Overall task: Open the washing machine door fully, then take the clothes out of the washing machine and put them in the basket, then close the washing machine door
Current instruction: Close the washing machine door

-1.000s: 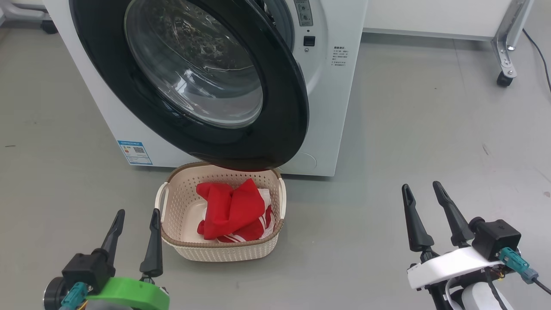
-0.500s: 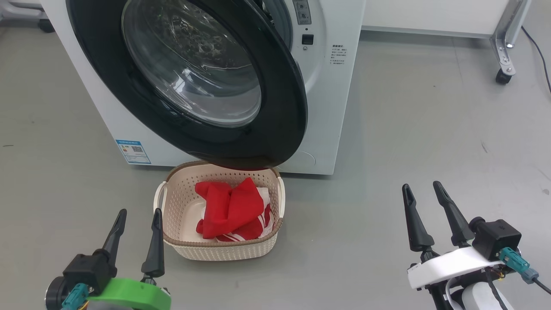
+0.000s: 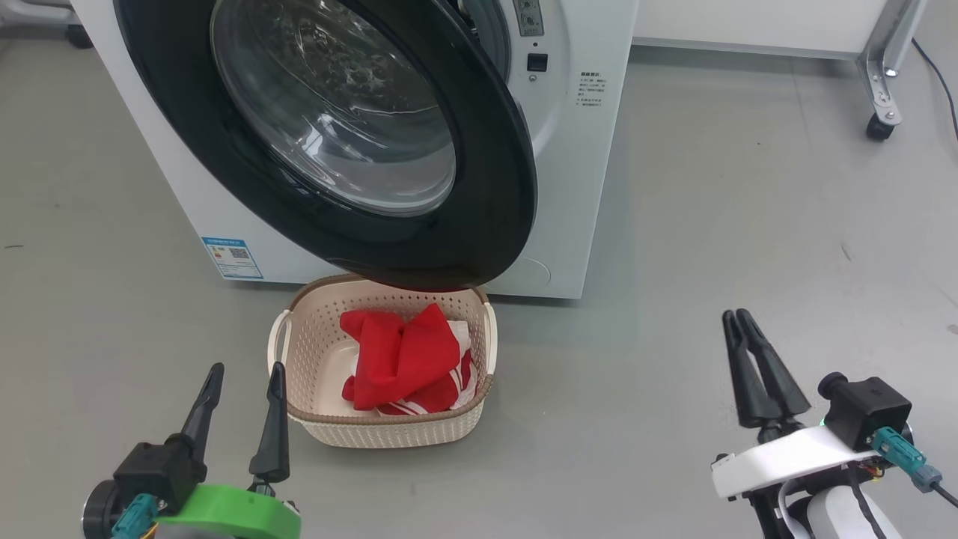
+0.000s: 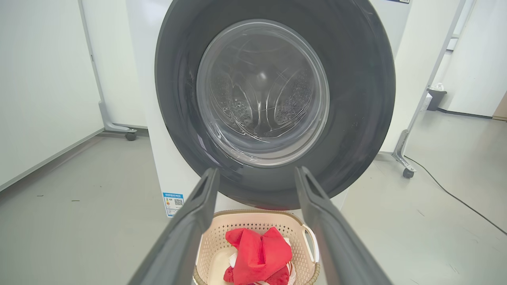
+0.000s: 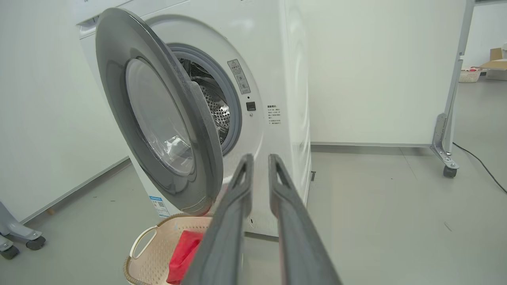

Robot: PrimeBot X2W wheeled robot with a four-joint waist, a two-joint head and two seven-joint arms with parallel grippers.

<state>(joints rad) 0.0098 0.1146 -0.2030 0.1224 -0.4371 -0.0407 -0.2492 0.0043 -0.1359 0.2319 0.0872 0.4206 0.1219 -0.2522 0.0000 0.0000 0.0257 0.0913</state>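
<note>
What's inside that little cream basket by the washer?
Red clothes with white stripes lie bundled in the basket, toward its right side; its left floor is bare. Whatever lies beneath the bundle is covered, and the washing machine door overhangs the back rim.

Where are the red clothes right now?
In the head view, the clothes lie inside the basket on the floor, just below the open washing machine door.

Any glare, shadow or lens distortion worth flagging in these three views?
Head view: bright reflections streak the washing machine door glass, and the washing machine throws a soft shadow on the floor beside it. Left wrist view: verticals at the edges lean, and the left gripper goes soft toward the lens. Right wrist view: even light, sheen turning the door grey.
</note>
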